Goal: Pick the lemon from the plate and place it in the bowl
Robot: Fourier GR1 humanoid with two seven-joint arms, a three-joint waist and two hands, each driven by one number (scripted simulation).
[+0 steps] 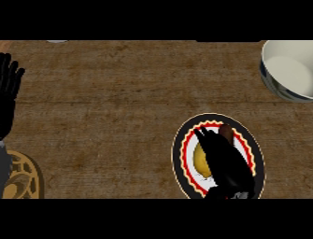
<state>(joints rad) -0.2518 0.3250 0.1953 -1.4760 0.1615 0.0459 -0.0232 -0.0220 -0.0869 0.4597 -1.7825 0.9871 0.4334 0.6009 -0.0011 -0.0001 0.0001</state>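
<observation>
right hand [226, 163], black, hangs over the round plate with a black rim and red-and-white zigzag border [180, 148] in the head view, fingers straight, curled round nothing. the yellow lemon [202, 161] lies on the plate just beside them, partly hidden. i'd call this the reach. next the hand must close round the lemon, then carry it to the white bowl [293, 70], well apart at upper right. left hand [0, 91] rests open at the left edge.

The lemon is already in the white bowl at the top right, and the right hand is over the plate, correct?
Not quite. The head view shows the lemon on the plate, partly hidden under the right hand, not in the white bowl at the top right. The right hand is indeed over the plate.
</observation>
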